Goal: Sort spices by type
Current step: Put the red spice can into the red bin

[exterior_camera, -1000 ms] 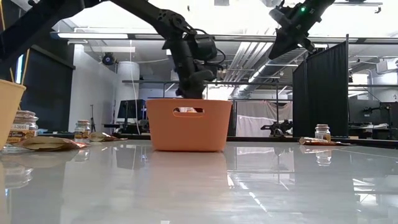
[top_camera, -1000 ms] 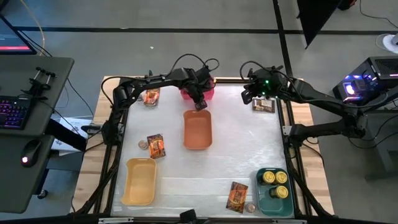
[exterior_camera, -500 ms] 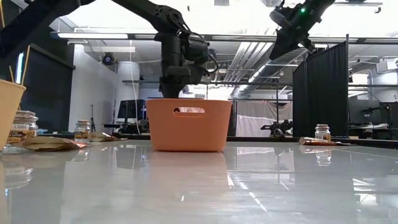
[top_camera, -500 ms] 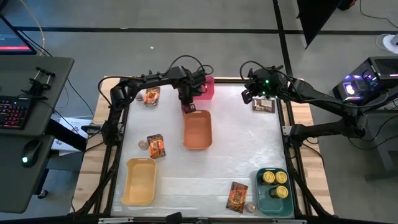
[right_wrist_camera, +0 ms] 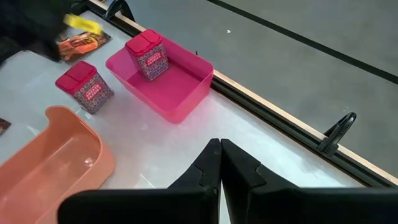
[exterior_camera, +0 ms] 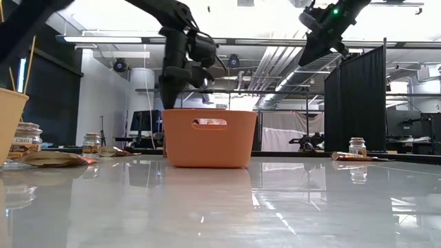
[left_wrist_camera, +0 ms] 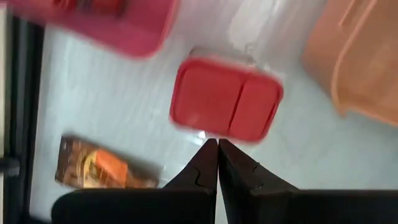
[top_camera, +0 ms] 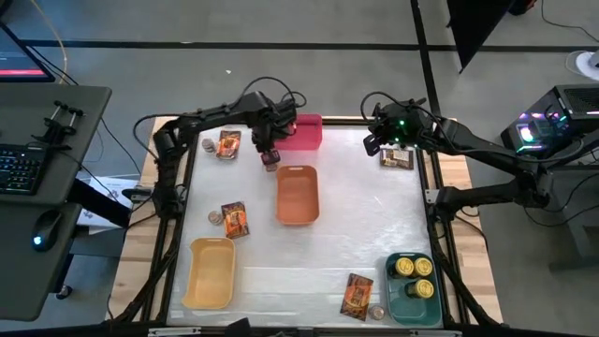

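Observation:
A red box (left_wrist_camera: pixel 227 106) stands upright on the table between the pink bin (top_camera: pixel 304 133) and the orange bin (top_camera: pixel 298 195); in the right wrist view this box (right_wrist_camera: pixel 85 86) shows beside the pink bin (right_wrist_camera: pixel 163 81). A second red box (right_wrist_camera: pixel 147 55) stands inside the pink bin. My left gripper (top_camera: pixel 269 153) points down over the first box, shut, with its tips (left_wrist_camera: pixel 217 144) at the box's edge. My right gripper (top_camera: pixel 372 140) hangs shut and bare, high over the table's far right. My left gripper's shut fingertips (left_wrist_camera: pixel 210 149) point down beside one edge of the red box's lid (left_wrist_camera: pixel 214 132). The view along the fingers does not show whether they touch it; I cannot tell.
Orange-brown packets lie at the far left (top_camera: pixel 227 144), left of centre (top_camera: pixel 234 220), near front (top_camera: pixel 357 295) and far right (top_camera: pixel 396 157). A yellow bin (top_camera: pixel 211 271) sits at the near left. The green bin (top_camera: pixel 412 298) holds yellow-topped tins. Small jars (top_camera: pixel 214 217) (top_camera: pixel 377 312) stand by three packets.
My left gripper has moved from over the gap between the pink and orange bins toward the table's left edge, rising a little and tipping until it points straight down, shut throughout. The pink bin, partly hidden under the arm before, now shows more fully.

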Controlling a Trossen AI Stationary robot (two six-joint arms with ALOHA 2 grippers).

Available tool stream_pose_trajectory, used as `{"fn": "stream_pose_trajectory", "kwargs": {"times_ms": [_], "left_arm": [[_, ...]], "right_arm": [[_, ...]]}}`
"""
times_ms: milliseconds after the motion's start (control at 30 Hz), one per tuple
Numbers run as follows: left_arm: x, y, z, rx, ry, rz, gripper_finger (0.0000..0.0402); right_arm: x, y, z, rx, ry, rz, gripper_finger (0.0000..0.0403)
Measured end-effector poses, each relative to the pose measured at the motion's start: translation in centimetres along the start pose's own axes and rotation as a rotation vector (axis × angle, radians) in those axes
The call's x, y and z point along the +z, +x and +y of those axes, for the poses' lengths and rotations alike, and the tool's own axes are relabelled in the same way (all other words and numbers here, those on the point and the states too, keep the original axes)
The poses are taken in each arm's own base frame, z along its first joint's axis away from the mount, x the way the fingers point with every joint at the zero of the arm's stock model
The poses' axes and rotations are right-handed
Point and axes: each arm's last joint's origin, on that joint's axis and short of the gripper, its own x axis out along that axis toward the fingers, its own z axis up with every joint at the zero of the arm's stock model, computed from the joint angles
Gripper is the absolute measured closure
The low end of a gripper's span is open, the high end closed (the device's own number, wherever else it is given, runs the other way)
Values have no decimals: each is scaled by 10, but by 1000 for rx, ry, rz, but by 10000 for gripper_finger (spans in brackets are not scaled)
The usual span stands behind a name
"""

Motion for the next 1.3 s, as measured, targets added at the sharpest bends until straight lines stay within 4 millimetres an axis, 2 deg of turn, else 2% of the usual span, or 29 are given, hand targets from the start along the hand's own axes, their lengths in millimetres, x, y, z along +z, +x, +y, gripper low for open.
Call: {"fn": "stream_pose_trajectory", "kwargs": {"times_ms": [133, 300, 433, 533, 633, 867, 1033, 1167, 1300], "left_arm": [[-32, -18, 4, 12, -148, -140, 401], [-72, -33, -1, -44, -502, -457, 401], [-85, -24, -7, -140, -727, -611, 398], [-88, -11, -5, -176, -839, -614, 377], [-86, 3, -3, -194, -938, -575, 339], [-74, 5, -7, -321, -889, -593, 229], [-71, 12, -13, -322, -914, -546, 165], [-69, 19, -15, -269, -1067, -531, 144], [-62, 21, -19, -236, -1074, -554, 143]], "right_arm": [[0, 0, 0, -3, 0, 0, 403], [0, 0, 0, -8, 0, -1, 403], [0, 0, 0, -8, 2, -2, 403], [0, 0, 0, -8, 0, -2, 403], [0, 0, 0, -7, -1, 0, 403], [-1, 0, 0, -4, -36, 8, 403], [-2, 0, -1, -9, -41, 25, 403], [-4, 0, -1, -13, -46, 44, 403], [-5, 0, -1, -13, -72, 52, 403]]}}
